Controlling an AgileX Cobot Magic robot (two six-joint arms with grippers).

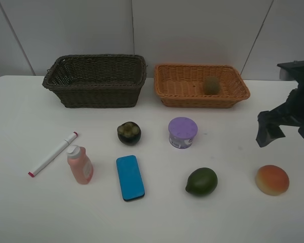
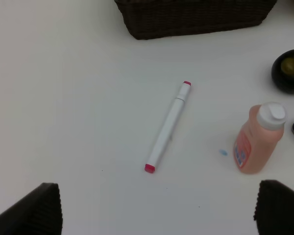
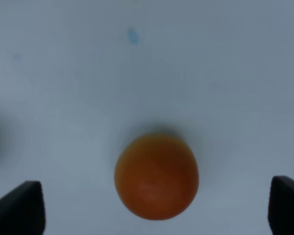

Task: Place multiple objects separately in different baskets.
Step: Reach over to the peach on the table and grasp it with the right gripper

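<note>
The dark brown basket (image 1: pixel 99 96) is empty, and the light orange basket (image 1: pixel 197 100) holds the brown kiwi (image 1: pixel 211 85). On the table lie the marker (image 1: pixel 53 153), pink bottle (image 1: pixel 80 164), mangosteen (image 1: pixel 128 132), blue block (image 1: pixel 129 177), purple-lidded tub (image 1: pixel 183 132), green fruit (image 1: pixel 201 181) and orange-red fruit (image 1: pixel 272 179). My right gripper (image 1: pixel 288 127) hangs open above the orange-red fruit (image 3: pixel 157 176), apart from it. My left gripper (image 2: pixel 154 215) is open over the marker (image 2: pixel 169 127), with the pink bottle (image 2: pixel 257 139) beside it. The exterior view does not show the left arm.
Both baskets stand side by side at the back against a white wall. The dark basket's wall (image 2: pixel 196 17) and the mangosteen (image 2: pixel 289 71) border the left wrist view. Bare white tabletop (image 1: pixel 20 116) spreads left of the marker.
</note>
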